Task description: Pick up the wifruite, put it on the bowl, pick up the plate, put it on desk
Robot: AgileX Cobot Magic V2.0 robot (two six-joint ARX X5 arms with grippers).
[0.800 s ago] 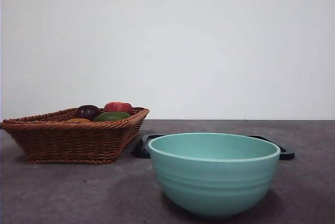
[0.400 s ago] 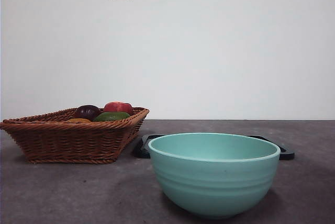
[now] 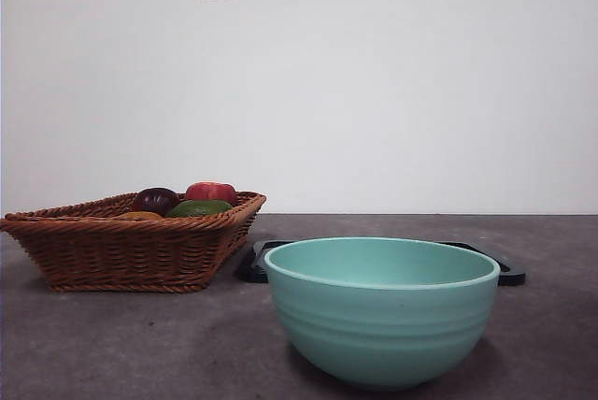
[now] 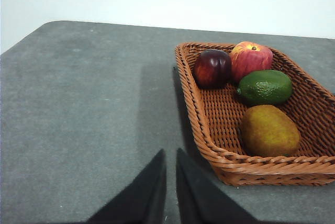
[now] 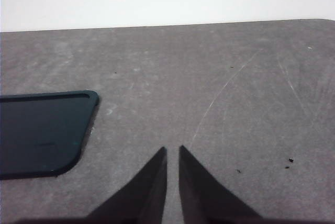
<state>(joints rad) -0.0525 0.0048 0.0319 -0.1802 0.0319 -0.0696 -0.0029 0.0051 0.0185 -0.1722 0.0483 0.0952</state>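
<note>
Wifruite (image 4: pixel 269 130) near the wicker basket's (image 4: pixel 209 143) front corner: probably light, firm, matte; best pinched across its middle. Left gripper (image 4: pixel 170 157) nearly closed, empty.

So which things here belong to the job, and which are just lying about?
Part of the job:
- small oval orange-brown kiwi-like fruit, lying in the basket
- large ridged mint-green bowl
- flat black plate, behind the bowl
- dark grey desk

Just lying about:
- brown wicker basket
- dark purple round fruit
- red apple
- green fruit
</note>
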